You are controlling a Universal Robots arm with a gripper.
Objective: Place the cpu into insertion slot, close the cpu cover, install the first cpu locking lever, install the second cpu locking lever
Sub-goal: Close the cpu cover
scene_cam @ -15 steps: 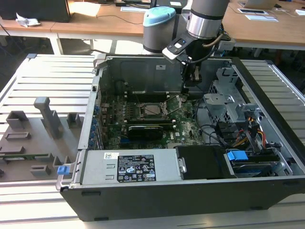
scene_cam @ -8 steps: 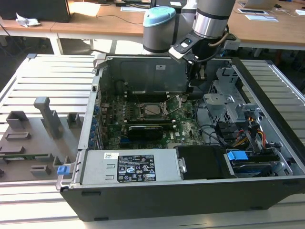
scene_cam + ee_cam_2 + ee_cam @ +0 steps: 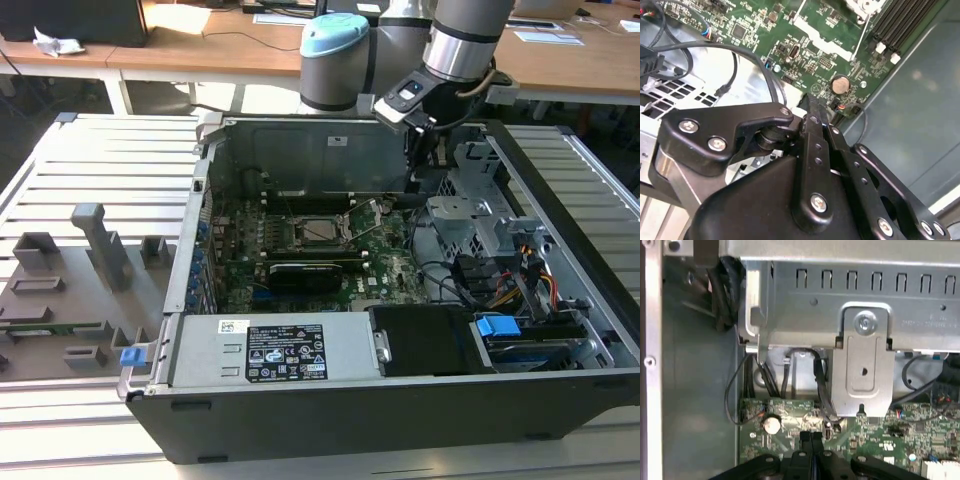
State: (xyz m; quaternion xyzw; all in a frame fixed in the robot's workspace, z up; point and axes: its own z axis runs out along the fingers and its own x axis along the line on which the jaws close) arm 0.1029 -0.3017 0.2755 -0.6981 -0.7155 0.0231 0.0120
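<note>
Slatted metal surface [image 3: 100,150] carried an open computer case [image 3: 300,400]. Centrally, the cpu [image 3: 322,230] appeared seated in the insertion slot [image 3: 296,233]. Rightward, the tool [image 3: 414,172] hung pinched together, empty, near the case's rear wall. The chip was judged light, rigid and fragile underneath, best gripped by opposite edges.

The case [image 3: 400,410] lay open on the table [image 3: 100,150], with the motherboard [image 3: 390,265] on its floor. The insertion slot [image 3: 320,231] sat mid-board. The power supply [image 3: 270,350] lay along the near side, and the drive cage [image 3: 470,220] stood at the exterior view's right. The gripper [image 3: 417,182] hung over the board's far corner, between slot and cage. A tray [image 3: 60,290] lay beside the case, at the exterior view's left.
</note>
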